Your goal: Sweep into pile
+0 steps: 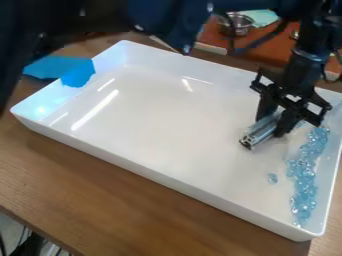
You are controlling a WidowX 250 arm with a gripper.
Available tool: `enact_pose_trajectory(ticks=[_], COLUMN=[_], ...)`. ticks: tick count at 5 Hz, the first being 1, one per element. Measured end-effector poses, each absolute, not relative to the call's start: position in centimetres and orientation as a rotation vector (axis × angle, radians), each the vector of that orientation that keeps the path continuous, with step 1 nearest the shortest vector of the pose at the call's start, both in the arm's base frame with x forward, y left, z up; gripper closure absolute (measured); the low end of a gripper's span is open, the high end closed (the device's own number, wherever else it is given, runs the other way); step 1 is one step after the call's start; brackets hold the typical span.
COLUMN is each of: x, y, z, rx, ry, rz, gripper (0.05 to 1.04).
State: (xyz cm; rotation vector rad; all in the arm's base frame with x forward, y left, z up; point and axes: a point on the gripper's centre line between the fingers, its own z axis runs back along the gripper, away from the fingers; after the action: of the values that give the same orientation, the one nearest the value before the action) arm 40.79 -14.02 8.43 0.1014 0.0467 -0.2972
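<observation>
My gripper (272, 125) is low over the right part of the white tray (160, 115), shut on a silver metal bar (260, 131). The bar lies at a slant between the fingers, its near end pointing down and left at the tray floor. Pale blue clear beads (304, 180) form a long strip along the tray's right wall, to the right of and below the bar. One bead (272, 178) lies apart, just left of the strip. Part of the bar is hidden by the fingers.
The tray's raised walls surround the work on the wooden table (100, 185). Blue material (77, 72) hangs over the tray's left corner. A metal pot (235, 24) and a pale green cloth (262, 17) are behind the tray. Dark arm parts cross the top.
</observation>
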Motion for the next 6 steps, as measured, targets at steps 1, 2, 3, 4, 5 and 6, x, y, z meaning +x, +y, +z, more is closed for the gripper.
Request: enact_pose_trajectory(ticks=[1, 2, 3, 4, 5, 6], x=[41.3, 42.1, 42.1, 41.9, 41.4, 40.0], y=[-14.3, -14.4, -14.7, -14.3, -14.2, -13.8], z=[8.4, 8.3, 8.1, 8.1, 7.9, 8.0], rx=[0.100, 0.105, 0.085, 0.048, 0.039, 0.034], ry=[0.018, -0.035, -0.061, -0.094, -0.090, -0.085], rz=[-0.351, -0.366, -0.465, -0.547, -0.623, -0.685], gripper=[0.707, 0.707, 0.707, 0.707, 0.707, 0.707])
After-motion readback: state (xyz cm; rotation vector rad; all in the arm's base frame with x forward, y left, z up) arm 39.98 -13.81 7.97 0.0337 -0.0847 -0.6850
